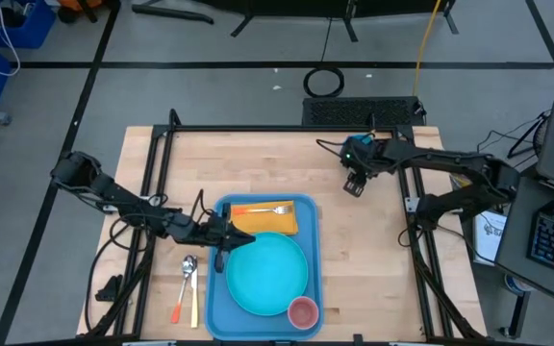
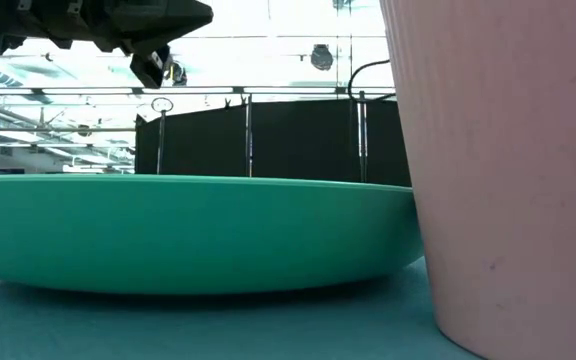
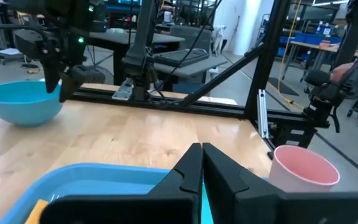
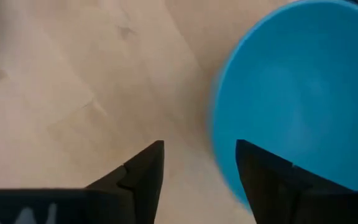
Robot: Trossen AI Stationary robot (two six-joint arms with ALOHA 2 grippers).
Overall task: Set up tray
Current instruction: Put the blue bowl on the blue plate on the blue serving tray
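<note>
On the desk's near side the tray (image 1: 308, 213) already carries plate (image 1: 266, 273), napkin, fork and pink cup (image 1: 302, 311); the left gripper (image 1: 221, 236) hovers there, fingers closed and empty, the right gripper (image 1: 354, 185) open by the bowl (image 3: 22, 102), spoon and knife undone.

tray (image 1: 308, 252) – smooth plastic | table (image 1: 373, 250) – pale wood | napkin (image 1: 263, 223) – perhaps paper

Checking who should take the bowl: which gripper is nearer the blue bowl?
Right. The right gripper, open, hangs right beside the blue bowl at the table's far side. The left gripper, shut, is at the tray's left edge, far off.
</note>
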